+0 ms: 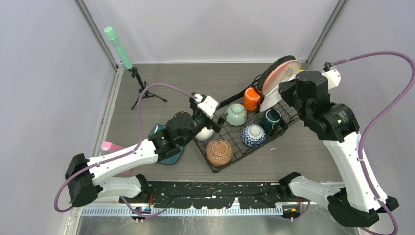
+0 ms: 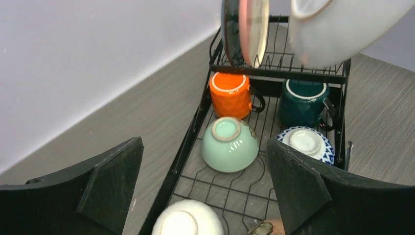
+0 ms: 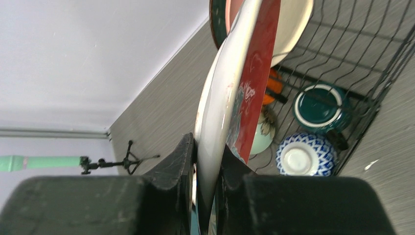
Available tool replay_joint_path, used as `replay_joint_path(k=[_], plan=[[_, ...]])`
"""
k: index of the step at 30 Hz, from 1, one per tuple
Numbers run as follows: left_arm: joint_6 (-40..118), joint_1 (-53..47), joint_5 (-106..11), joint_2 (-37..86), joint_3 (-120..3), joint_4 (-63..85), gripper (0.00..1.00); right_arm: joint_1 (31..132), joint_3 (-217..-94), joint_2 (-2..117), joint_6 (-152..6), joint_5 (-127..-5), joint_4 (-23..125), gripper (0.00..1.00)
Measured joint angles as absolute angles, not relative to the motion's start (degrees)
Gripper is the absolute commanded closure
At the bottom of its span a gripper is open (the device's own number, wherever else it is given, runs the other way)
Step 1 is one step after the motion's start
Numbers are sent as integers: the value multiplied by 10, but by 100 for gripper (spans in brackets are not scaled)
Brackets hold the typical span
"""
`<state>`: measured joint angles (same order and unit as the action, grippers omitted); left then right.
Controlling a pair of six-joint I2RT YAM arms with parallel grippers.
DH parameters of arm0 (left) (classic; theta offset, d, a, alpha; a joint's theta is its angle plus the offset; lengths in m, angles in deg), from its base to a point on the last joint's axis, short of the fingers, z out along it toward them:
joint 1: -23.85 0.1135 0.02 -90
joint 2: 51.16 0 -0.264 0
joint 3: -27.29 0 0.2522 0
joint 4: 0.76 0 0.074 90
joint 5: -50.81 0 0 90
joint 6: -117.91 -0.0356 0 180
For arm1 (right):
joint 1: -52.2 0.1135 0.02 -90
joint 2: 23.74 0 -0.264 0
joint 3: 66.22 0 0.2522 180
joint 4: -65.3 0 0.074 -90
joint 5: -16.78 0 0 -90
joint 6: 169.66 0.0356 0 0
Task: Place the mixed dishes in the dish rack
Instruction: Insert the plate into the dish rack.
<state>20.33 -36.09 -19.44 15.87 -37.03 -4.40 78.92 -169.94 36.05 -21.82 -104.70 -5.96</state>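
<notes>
1. Standing slantwise on the tabletop [image 1: 195, 76]: dish rack [image 1: 235, 138], flat tray nearer the arms, slotted basket at the far end
2. Set on the tray: mint-green bowl [image 1: 236, 114], blue-patterned bowl [image 1: 253, 135], brown bowl [image 1: 219, 152] and white bowl [image 1: 205, 133], all foot-up, plus orange mug [image 1: 251, 99] and dark teal mug [image 1: 270, 120]
3. Propped on edge in the basket: pink plate [image 1: 284, 73] against a dark-rimmed plate [image 2: 225, 29]
4. Clamped on the rim of a white, red-faced dish [image 3: 215, 107], held on edge beside the pink plate: right claw [image 3: 208, 156]
5. Spread wide and empty above the white bowl: left claw [image 2: 204, 142]

Grey table [image 1: 195, 78] bearing dish rack [image 1: 234, 142], tripod [image 1: 145, 93]
</notes>
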Motion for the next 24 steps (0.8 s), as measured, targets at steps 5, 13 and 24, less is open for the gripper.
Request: replay_joint_path(k=[5,13,24], plan=[[280,-292,-227,135,-350,3,0,753,-1756,398,-268,-1062,-78,100],[382,-216,-253,76,-315,81,0,611,-1771,480,-300,-987,-82,100],[461,-143,-228,15,-287,207,0,554,-1740,558,-312,-931,-34,100]])
